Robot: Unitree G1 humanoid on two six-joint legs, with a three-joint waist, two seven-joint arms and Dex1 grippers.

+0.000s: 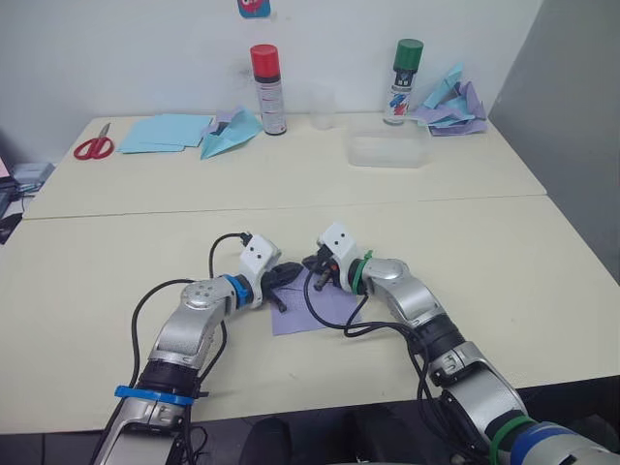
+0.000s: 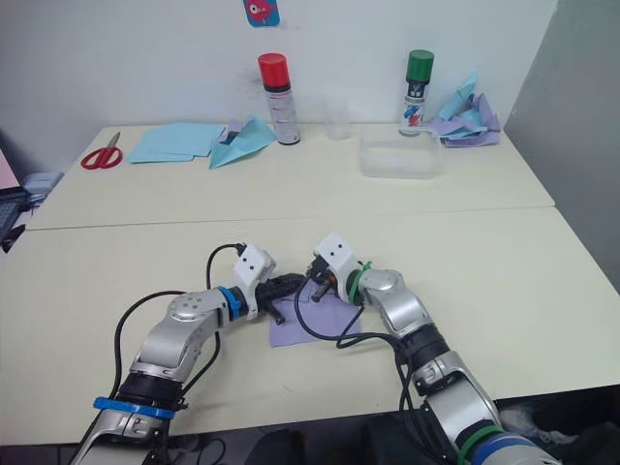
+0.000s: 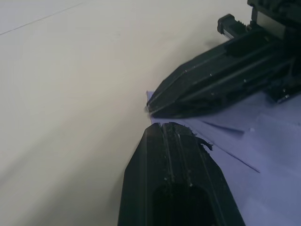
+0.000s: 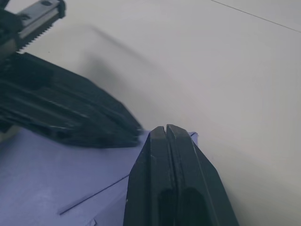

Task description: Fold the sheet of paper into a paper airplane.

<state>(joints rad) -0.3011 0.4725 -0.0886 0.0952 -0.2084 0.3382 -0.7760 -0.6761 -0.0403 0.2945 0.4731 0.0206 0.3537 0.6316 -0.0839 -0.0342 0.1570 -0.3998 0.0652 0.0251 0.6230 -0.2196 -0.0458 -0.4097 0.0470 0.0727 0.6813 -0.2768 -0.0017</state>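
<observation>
The sheet of paper [image 1: 322, 310], pale lavender with a faint crease line, lies flat on the near table between my two arms. My left gripper [image 1: 296, 274] is shut, and its tip rests at the sheet's far corner. My right gripper [image 1: 312, 263] is also shut and comes in from the other side, its tip almost touching the left one over the same corner. In the left wrist view my own shut fingers [image 3: 164, 155] point at the sheet's [image 3: 263, 155] corner, close to the right gripper [image 3: 151, 109]. The paper airplane is on the far table.
On the far table stand a red-capped spray can [image 1: 267, 89], a green-capped can [image 1: 402, 82], a clear cup [image 1: 324, 108] and a clear plastic box [image 1: 389, 151]. Red scissors [image 1: 94, 147], light blue sheets [image 1: 165, 133], a light blue plane [image 1: 230, 136] and a heap of paper planes [image 1: 450, 105] lie there too.
</observation>
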